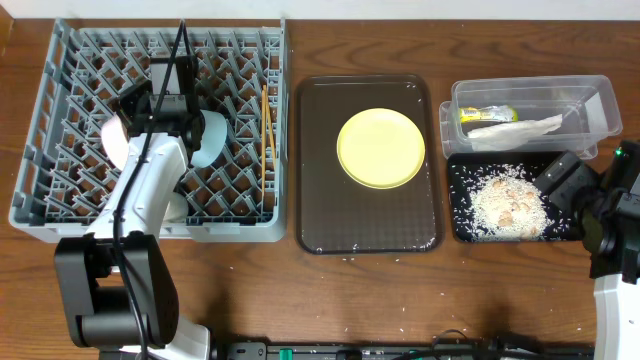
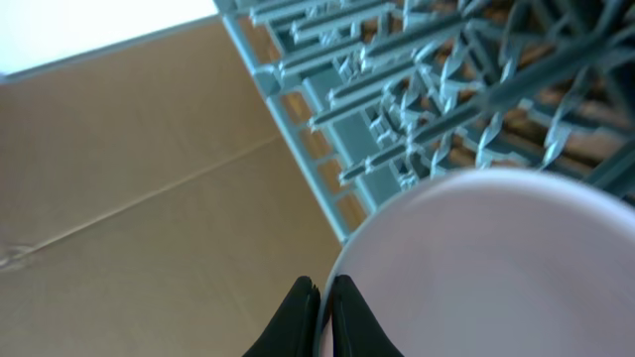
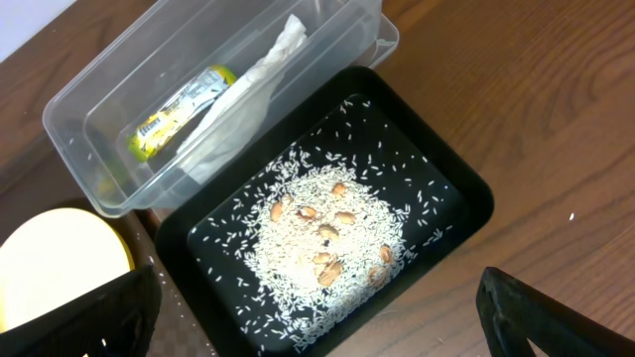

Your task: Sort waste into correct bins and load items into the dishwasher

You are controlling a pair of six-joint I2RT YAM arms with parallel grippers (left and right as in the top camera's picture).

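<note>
Currently the left gripper (image 2: 322,297) is clamped on the rim of the pink bowl (image 2: 496,268); in the left wrist view the two black fingers stand nearly together with the rim's edge between them. The bowl hangs tilted over the left part of the rack (image 1: 60,215); I cannot tell whether it rests on the pegs or is held clear of them. The blue bowl (image 1: 212,135) sits in the rack just right of the arm; the chopsticks (image 1: 267,125) lie along the rack's right side.

The right gripper (image 3: 317,283) is spread wide and empty, hovering above the black tray (image 3: 456,188); the rice (image 3: 317,228) and scraps are piled in that tray; the wrapper (image 3: 179,109) and the napkin (image 3: 248,99) are in the clear tub (image 3: 89,129) just behind it. The yellow plate (image 1: 381,148) lies flat on the brown tray (image 1: 320,200), between the rack and the black tray; a few loose grains lie near that tray's front edge and on the table (image 1: 400,290) before it.

Step in hand, as I judge it: loading the pink bowl into the rack; waste sorting looks mostly done; plate not yet loaded. The next move calls for lowering the bowl until it is propped between pegs, then parting the jaws and backing away without tipping it or knocking the blue bowl. After that, the plate; it lies flat with a thin rim, so I expect an edge grip to be fiddly.
</note>
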